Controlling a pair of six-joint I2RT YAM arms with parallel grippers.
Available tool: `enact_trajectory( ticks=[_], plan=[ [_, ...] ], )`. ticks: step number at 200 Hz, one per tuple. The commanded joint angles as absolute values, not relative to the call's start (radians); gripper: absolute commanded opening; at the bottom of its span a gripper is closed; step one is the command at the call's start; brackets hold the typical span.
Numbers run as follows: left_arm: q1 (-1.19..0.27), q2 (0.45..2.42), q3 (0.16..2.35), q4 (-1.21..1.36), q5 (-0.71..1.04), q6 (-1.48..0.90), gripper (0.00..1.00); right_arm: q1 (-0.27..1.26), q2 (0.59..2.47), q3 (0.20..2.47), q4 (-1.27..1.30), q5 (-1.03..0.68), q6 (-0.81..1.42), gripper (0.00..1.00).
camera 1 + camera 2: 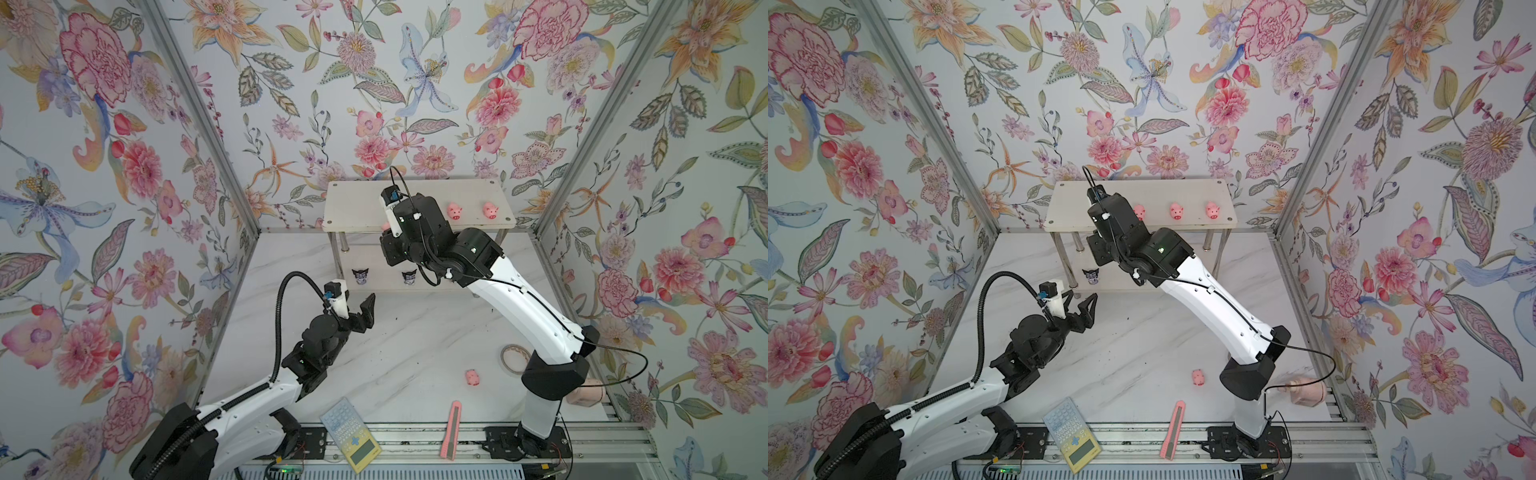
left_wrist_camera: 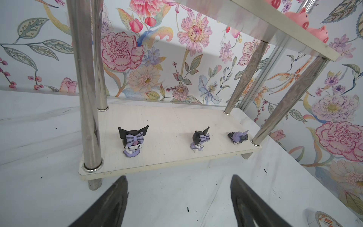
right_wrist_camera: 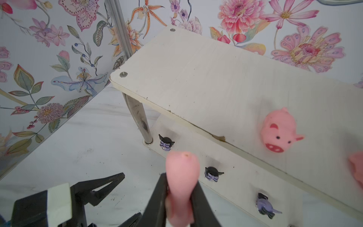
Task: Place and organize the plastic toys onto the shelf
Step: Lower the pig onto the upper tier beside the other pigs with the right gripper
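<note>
The white two-tier shelf (image 1: pixel 357 199) stands against the back wall. Three pink pigs (image 1: pixel 1177 211) sit in a row on its top board. On the lower board are three black-and-purple figurines (image 2: pixel 132 140); the rightmost one (image 2: pixel 237 136) lies on its side. My right gripper (image 3: pixel 179 178) is shut on a pink pig (image 3: pixel 182 169), held just in front of the top board's front edge, left of the row. My left gripper (image 2: pixel 178 176) hangs open and holds nothing, low in front of the shelf's left end. Another pink pig (image 1: pixel 473 377) lies on the table beside the right arm.
A blue-and-yellow calculator (image 1: pixel 351 434) and a pink utility knife (image 1: pixel 451 430) lie at the table's front edge. A tape roll (image 1: pixel 513 358) sits by the right arm's base. A beige object (image 1: pixel 1304 390) lies at the right wall. Chrome legs (image 2: pixel 86 98) stand at the shelf's corners.
</note>
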State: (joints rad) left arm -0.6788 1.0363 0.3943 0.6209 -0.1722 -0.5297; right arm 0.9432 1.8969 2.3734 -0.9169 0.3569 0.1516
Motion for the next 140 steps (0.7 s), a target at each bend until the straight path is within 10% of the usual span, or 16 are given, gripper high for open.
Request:
enact_trajectory(
  ticks=[1, 140],
  plan=[
    [-0.667, 1.047, 0.388, 0.618, -0.183, -0.506, 0.83, 0.928, 1.960, 2.488, -0.948, 0.344, 0.101, 0.20],
    [-0.666, 1.106, 0.406, 0.614, -0.172, -0.514, 0.83, 0.804, 2.162, 2.663, -0.896, 0.212, 0.134, 0.27]
  ],
)
